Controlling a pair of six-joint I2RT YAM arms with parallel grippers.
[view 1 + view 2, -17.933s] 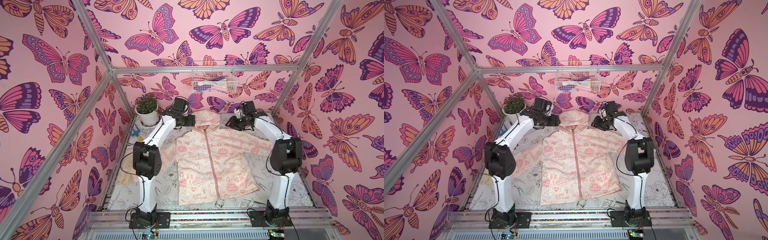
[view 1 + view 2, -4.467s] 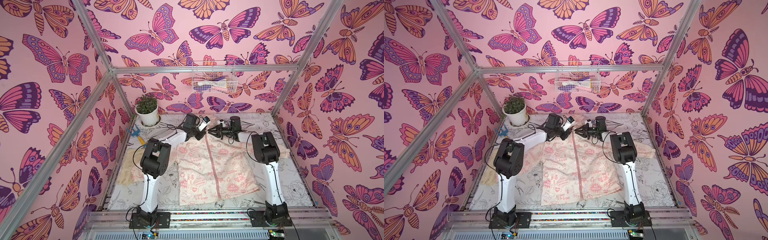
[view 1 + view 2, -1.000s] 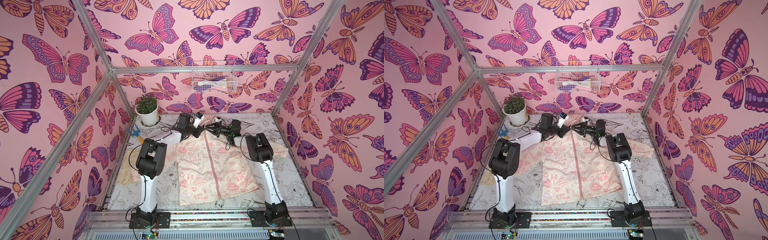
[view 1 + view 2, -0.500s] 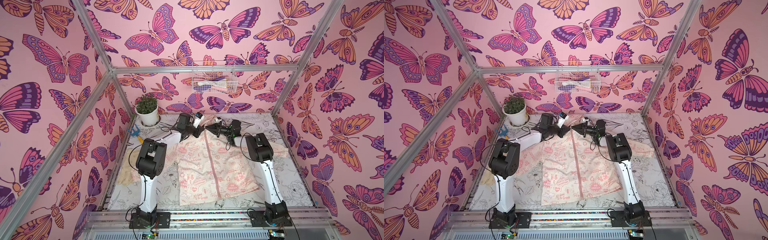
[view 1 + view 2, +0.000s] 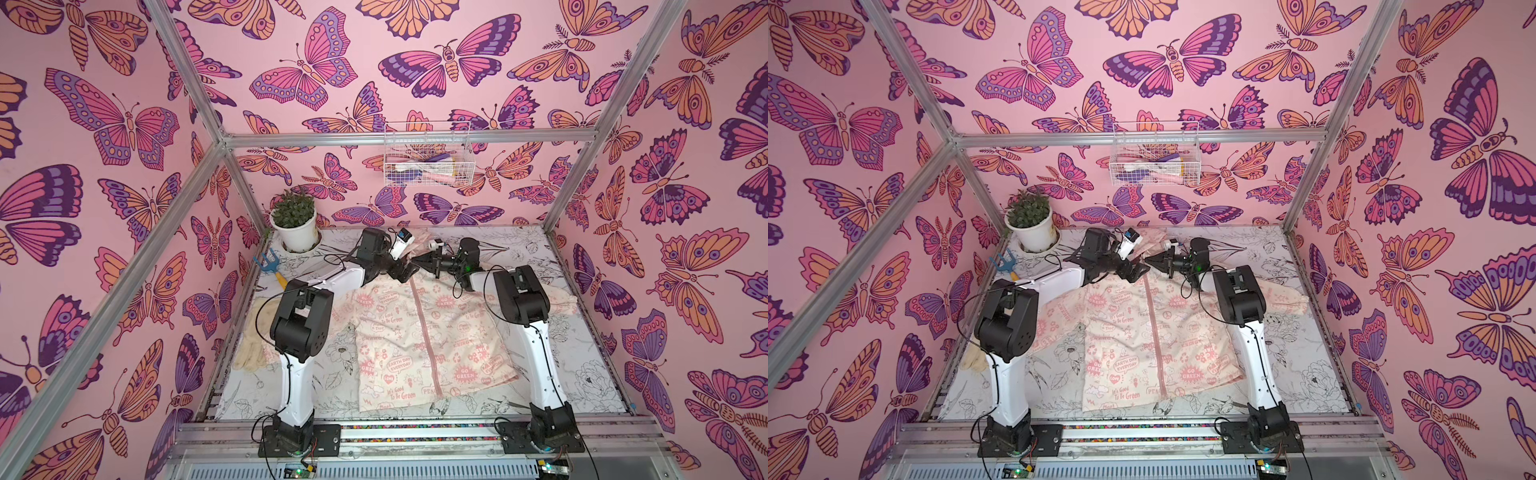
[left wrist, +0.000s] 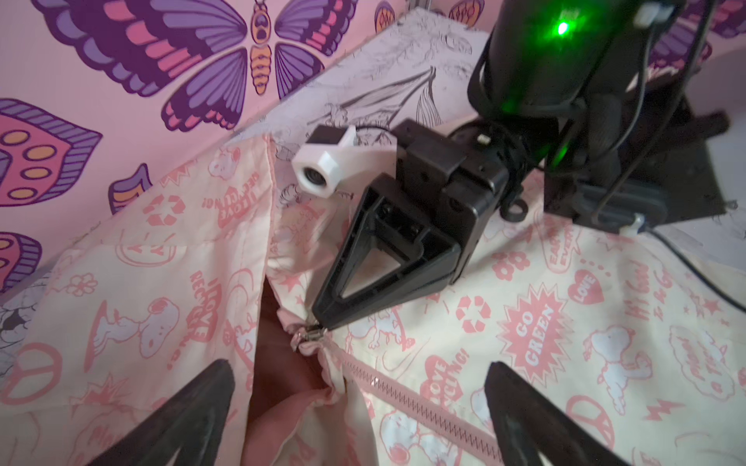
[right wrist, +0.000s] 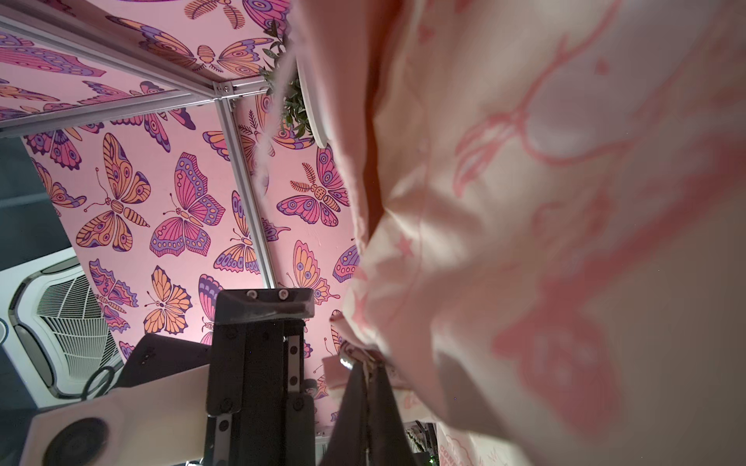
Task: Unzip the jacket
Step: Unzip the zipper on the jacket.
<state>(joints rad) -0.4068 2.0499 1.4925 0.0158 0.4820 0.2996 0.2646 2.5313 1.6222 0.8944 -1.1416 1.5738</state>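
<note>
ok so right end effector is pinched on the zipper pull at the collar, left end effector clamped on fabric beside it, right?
Only the left part is wrong. The left end effector is open: the left wrist view shows its fingers wide apart, clamping nothing. The right end effector is pinched on the zipper pull at the jacket collar.

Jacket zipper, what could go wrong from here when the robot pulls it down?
The left gripper is open and holds no fabric, so the jacket may slide along instead of unzipping. The right gripper pinches only the tip of the small zipper pull, so it may slip off. Fabric bunched beside the pull could jam.
</note>
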